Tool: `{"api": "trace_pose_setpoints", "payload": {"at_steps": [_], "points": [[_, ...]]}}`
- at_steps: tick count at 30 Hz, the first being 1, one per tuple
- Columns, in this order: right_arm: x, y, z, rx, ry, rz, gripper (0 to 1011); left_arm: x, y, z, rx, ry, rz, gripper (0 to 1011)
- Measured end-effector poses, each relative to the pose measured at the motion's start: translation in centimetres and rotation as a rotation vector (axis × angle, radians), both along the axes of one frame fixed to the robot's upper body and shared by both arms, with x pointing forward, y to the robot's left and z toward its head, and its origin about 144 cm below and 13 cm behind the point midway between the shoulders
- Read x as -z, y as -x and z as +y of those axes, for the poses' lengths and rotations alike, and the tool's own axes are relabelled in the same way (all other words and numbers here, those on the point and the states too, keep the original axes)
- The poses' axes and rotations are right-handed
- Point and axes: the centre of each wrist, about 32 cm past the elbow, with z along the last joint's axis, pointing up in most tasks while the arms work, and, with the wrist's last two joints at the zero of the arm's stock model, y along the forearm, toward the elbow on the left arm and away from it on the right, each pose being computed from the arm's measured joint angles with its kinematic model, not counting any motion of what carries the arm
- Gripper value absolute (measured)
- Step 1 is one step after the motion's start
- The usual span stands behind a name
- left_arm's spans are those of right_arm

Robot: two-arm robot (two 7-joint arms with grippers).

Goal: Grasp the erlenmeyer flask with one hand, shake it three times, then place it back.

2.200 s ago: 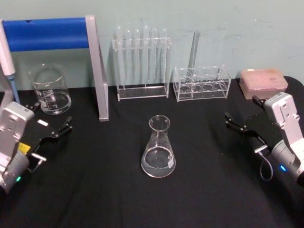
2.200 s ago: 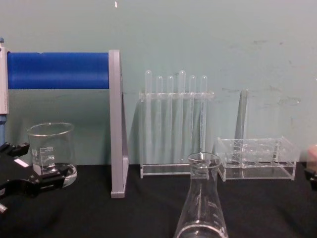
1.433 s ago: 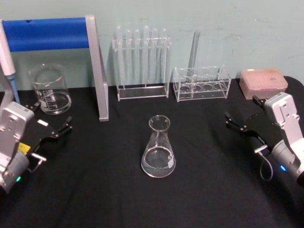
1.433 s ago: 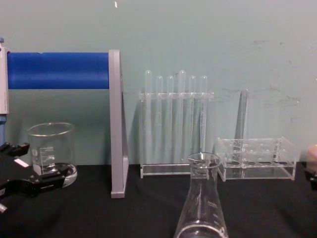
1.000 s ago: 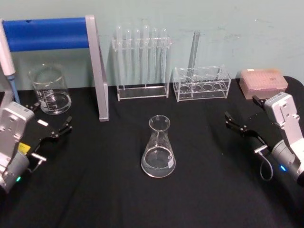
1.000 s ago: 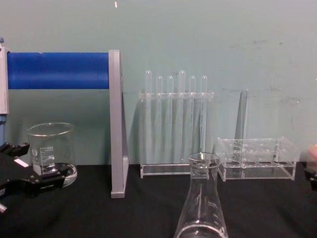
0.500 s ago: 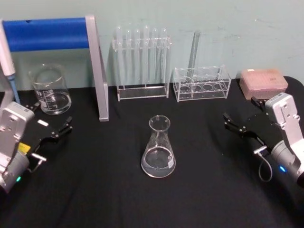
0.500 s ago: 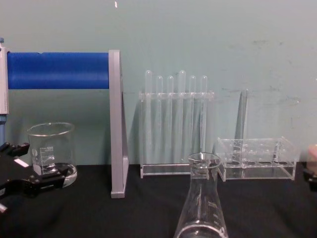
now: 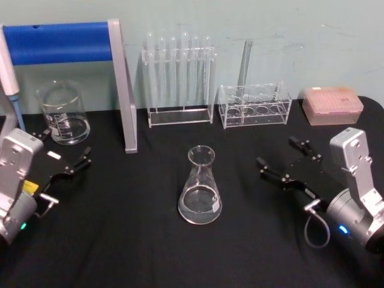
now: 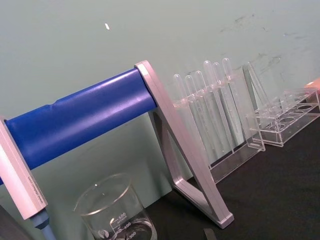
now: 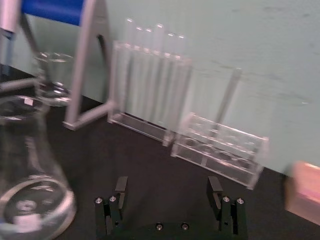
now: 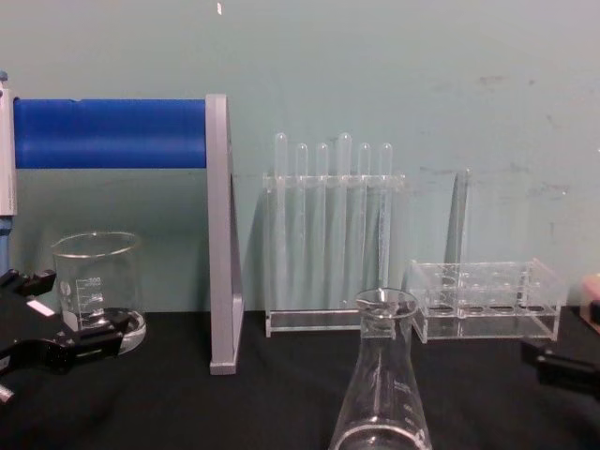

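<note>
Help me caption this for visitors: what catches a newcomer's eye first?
The flask stands upright mid-table on the black cloth. The open right gripper points toward it from the right, not touching. At back left, a blue bar spans above the beaker, near the open left gripper.

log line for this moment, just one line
state: pre-grasp | erlenmeyer flask: upright, untouched | right claw: open, right of it, apart | left claw: open, idle near beaker
</note>
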Motion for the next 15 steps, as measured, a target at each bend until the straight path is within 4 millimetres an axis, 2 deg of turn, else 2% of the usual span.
{"api": "trace_pose_setpoints", "payload": {"at_steps": [15], "points": [[0.7,1.2,3.5,-0.200,-0.124,0.059,1003,0.0,0.0,0.0,0.000,0.000,0.000,1001]]}}
